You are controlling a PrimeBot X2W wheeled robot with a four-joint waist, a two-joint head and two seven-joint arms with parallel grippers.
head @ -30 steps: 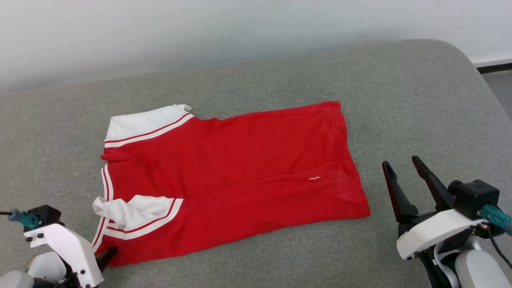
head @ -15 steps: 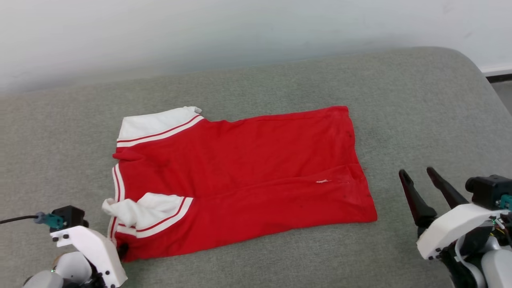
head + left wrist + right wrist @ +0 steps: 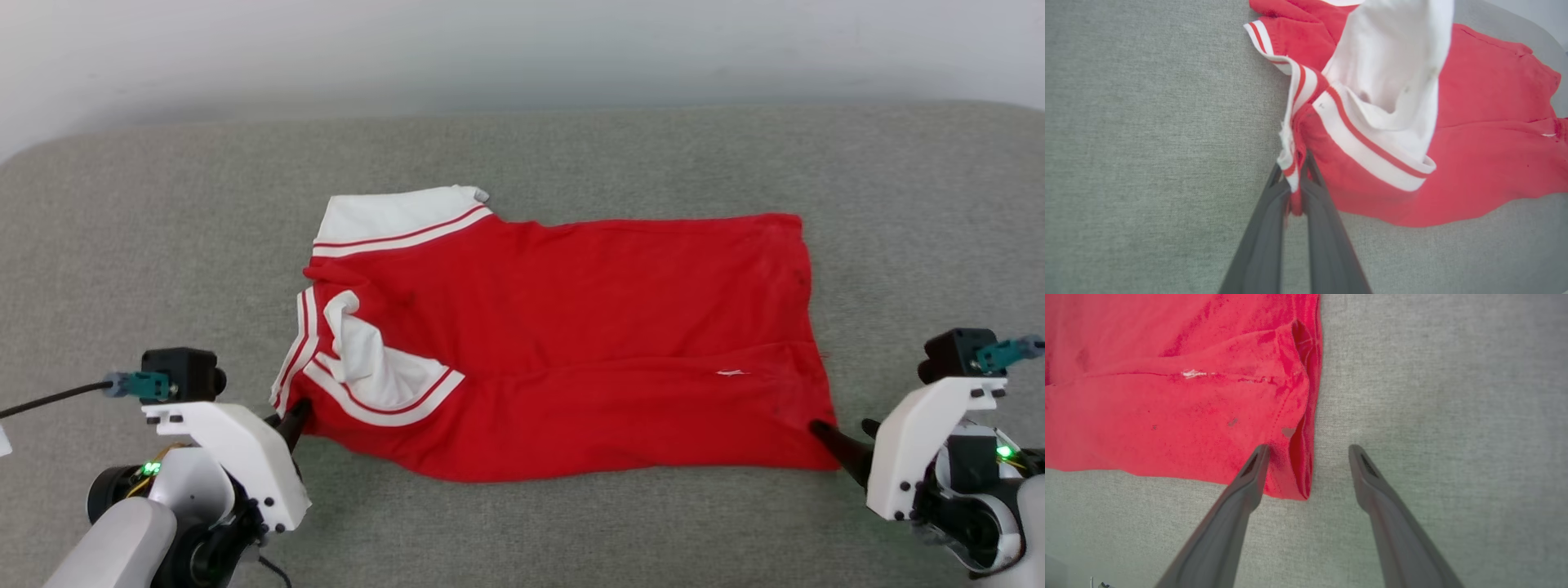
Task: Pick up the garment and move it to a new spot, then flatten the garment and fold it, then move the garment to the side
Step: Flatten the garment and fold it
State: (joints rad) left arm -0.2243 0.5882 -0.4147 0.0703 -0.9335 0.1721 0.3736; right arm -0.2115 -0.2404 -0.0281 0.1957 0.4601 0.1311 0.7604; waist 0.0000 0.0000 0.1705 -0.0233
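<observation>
Grey woven cloth covers the padded surface (image 3: 147,245), which takes up most of the head view and rounds off at its far left corner. Behind it rises a plain pale wall (image 3: 522,49). The weave looks even and unmarked around the work.

The garment (image 3: 588,327) lies near the middle of the surface, spread out with its plain red side up, the neck end toward the robot's left and the hem toward its right. 1 white sleeve (image 3: 392,216) with red and white striped trim lies flat at the far left corner. The other sleeve (image 3: 367,359) is crumpled and folded over onto the red body. A crease runs along the near half of the cloth.

The left gripper (image 3: 294,412) is closed on the striped trim at the near left corner. In the left wrist view its 2 dark fingers (image 3: 1265,228) pinch the bunched edge between them.

The right gripper (image 3: 841,429) stands wide open at the near right corner of the hem. In the right wrist view 1 fingertip sits over the red cloth and the other over bare grey surface, with the hem corner between them. Whether either tip touches the cloth cannot be told.
</observation>
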